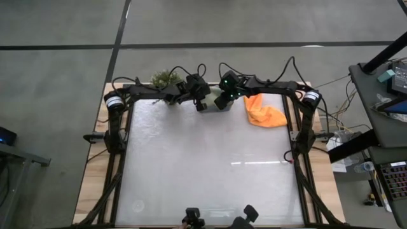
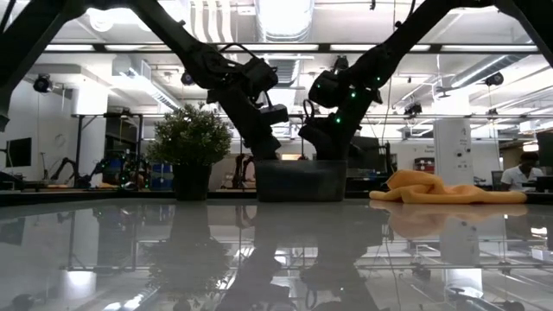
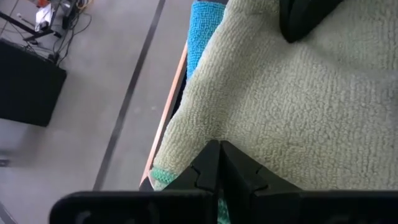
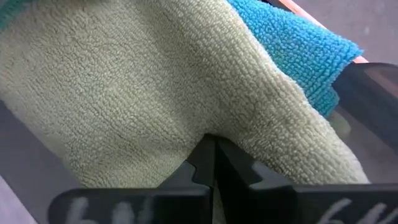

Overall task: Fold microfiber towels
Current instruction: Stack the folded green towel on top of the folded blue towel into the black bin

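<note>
While most of the glossy counter (image 1: 210, 165) lies bare toward the near edge, both arms reach to its far edge, over the small grey bin (image 2: 300, 180). Each wrist camera looks straight onto a light green towel (image 3: 298, 106) bunched in that bin. The left end effector (image 3: 219, 163) has its fingers pressed together, pinching a fold of the green pile. The right end effector (image 4: 215, 157) is likewise closed tight on a ridge of the same green cloth. A teal-blue towel (image 4: 298, 50) peeks out from beneath the green one, against the bin's wall. Just right of the bin, apart from both arms, an orange towel (image 1: 264, 111) lies crumpled on the counter. On the bin's other side stands a little potted plant (image 2: 190, 147), at the far left corner.
</note>
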Robot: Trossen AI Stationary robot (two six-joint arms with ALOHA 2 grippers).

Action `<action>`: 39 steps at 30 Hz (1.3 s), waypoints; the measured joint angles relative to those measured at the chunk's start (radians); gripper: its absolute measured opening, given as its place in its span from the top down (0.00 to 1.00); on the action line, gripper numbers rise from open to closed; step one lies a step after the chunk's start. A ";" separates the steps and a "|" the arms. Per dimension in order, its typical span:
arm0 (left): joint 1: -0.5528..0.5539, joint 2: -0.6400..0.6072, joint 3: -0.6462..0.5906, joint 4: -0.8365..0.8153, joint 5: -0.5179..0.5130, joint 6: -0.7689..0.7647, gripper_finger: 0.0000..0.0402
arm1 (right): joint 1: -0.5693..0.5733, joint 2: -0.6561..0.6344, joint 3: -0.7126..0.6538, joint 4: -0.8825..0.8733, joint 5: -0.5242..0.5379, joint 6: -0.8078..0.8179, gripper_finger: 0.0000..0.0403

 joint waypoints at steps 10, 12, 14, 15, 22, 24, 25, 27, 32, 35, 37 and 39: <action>-0.012 -0.045 0.006 -0.016 -0.002 0.010 1.00 | 0.000 -0.064 0.023 -0.016 0.002 0.012 0.98; -0.013 -0.067 0.007 -0.008 -0.002 0.013 1.00 | -0.001 -0.073 0.037 -0.011 0.003 0.012 0.98; -0.013 -0.082 0.007 -0.008 -0.003 0.024 1.00 | -0.003 -0.074 0.055 -0.012 0.008 0.000 0.98; -0.012 -0.085 0.007 -0.003 -0.003 0.028 1.00 | -0.005 -0.074 0.064 -0.009 0.014 -0.009 0.98; 0.007 -0.046 0.001 0.040 -0.001 0.017 1.00 | -0.012 -0.071 0.067 0.077 0.039 -0.036 0.98; 0.012 -0.020 0.000 0.041 -0.001 0.005 1.00 | -0.012 -0.071 0.051 0.109 0.040 -0.040 0.98; 0.012 -0.011 0.000 0.041 -0.001 0.004 1.00 | -0.012 -0.071 0.041 0.123 0.039 -0.040 0.98; 0.011 0.002 0.000 0.045 -0.001 0.003 1.00 | -0.012 -0.071 0.017 0.146 0.040 -0.036 0.98; 0.011 0.020 0.000 0.044 0.002 -0.025 1.00 | -0.013 -0.071 -0.048 0.189 0.059 -0.026 0.98; 0.011 0.028 0.000 0.038 0.006 -0.048 1.00 | -0.014 -0.071 -0.085 0.209 0.058 -0.010 0.98; 0.010 0.036 0.000 0.038 0.005 -0.052 1.00 | -0.016 -0.071 -0.112 0.238 0.056 -0.008 0.98; 0.008 0.044 0.000 0.043 0.005 -0.052 1.00 | -0.017 -0.071 -0.135 0.264 0.054 -0.004 0.98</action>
